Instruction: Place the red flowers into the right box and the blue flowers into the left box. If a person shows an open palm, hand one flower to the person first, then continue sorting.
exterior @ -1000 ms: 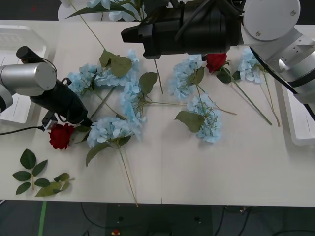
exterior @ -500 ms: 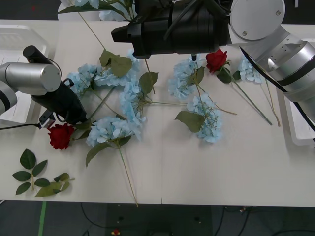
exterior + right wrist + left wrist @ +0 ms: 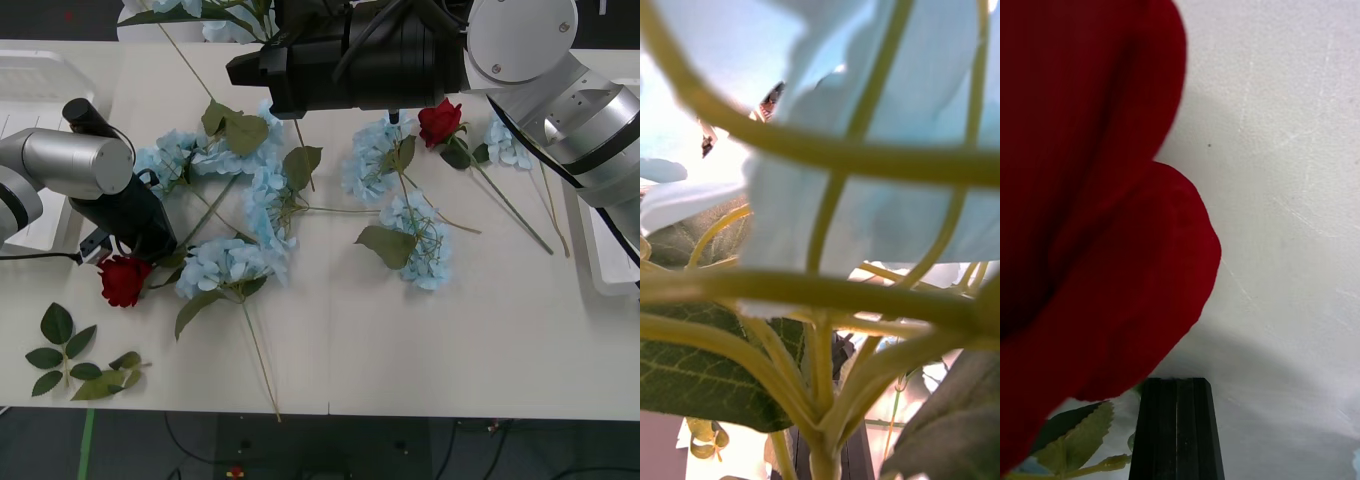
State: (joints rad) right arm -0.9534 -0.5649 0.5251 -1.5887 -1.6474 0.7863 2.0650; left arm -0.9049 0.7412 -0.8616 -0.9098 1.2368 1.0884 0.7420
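At the bench's (image 3: 480, 340) near 8 o'clock corner lies a velvety red rose (image 3: 123, 279), the left claw (image 3: 150, 255) just above it at its stem end, closed to a single ribbed black tip. Fluffy blue clusters (image 3: 225, 262) spread across the middle. Farther off at 12 o'clock, the right claw grips a blue flower by its stem.

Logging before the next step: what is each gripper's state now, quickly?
Left gripper: closed, beside a red flower; grip unclear.
Right gripper: closed on a blue flower stem.
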